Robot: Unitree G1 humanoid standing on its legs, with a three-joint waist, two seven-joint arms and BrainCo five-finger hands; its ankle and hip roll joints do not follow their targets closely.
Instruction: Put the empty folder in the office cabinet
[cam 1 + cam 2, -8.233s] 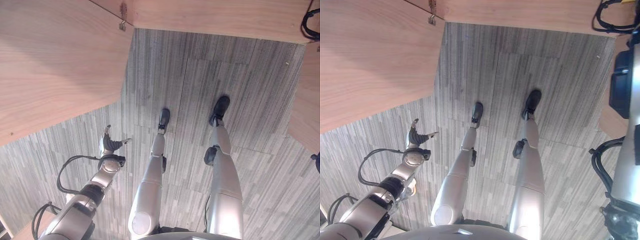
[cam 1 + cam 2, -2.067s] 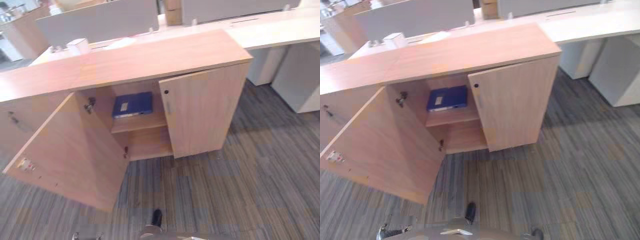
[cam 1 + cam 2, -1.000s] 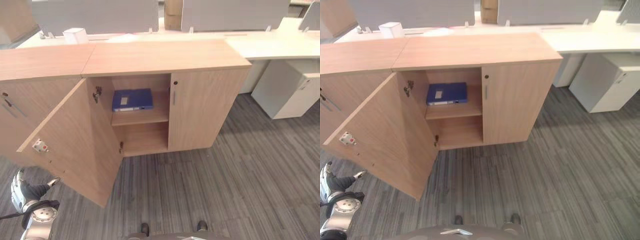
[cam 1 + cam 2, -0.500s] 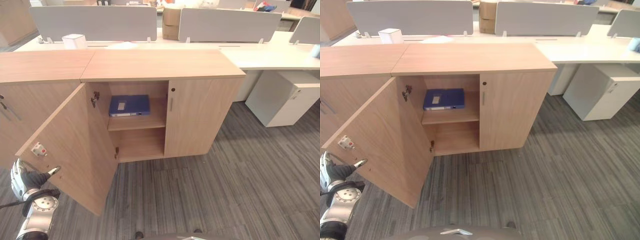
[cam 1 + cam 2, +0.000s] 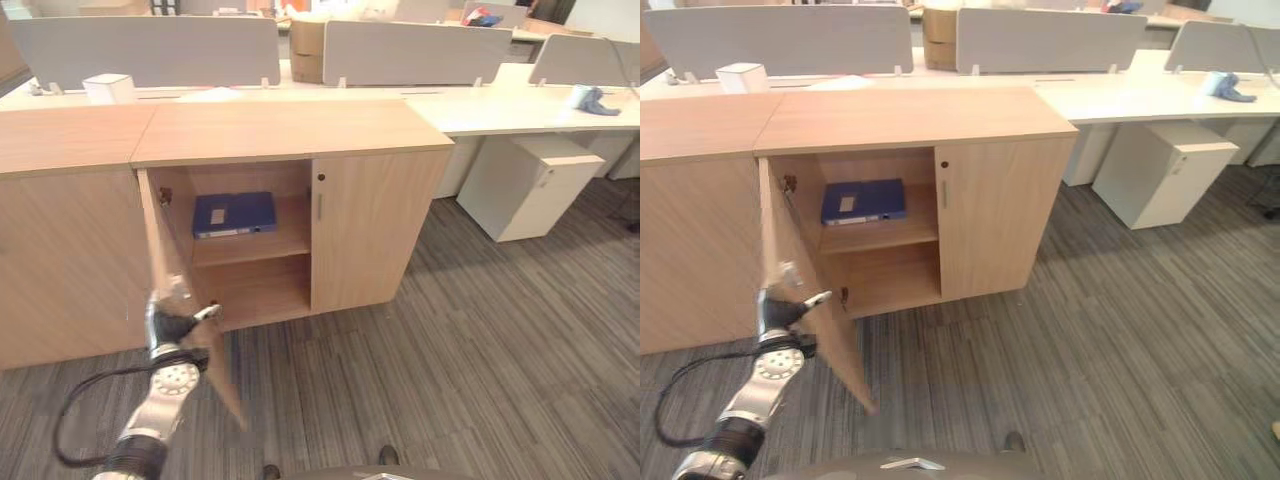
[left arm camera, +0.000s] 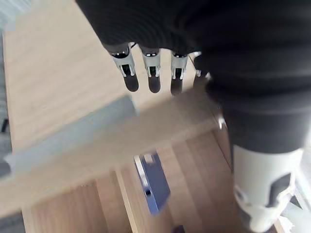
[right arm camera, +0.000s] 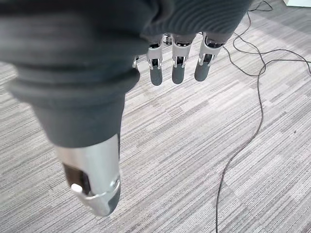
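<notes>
Lying flat on the upper shelf of the open cabinet (image 5: 280, 130), the blue folder (image 5: 234, 213) is seen. The left hand (image 5: 168, 325), fingers relaxed, is held against the door (image 5: 185, 290); the right hand (image 7: 177, 58) hangs unclenched over carpet.

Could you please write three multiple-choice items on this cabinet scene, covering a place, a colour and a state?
1. Where does the folder lie?
A. on the floor
B. on the cabinet's upper shelf
C. on the cabinet top

2. What colour is the folder?
A. blue
B. red
C. green

3. How do the cabinet doors stand?
A. both shut
B. both open
C. left door open, right door shut

Answers: 1 B, it lies flat on the upper shelf; 2 A, its cover is blue; 3 C, the left hand is at the open left door's edge.
</notes>
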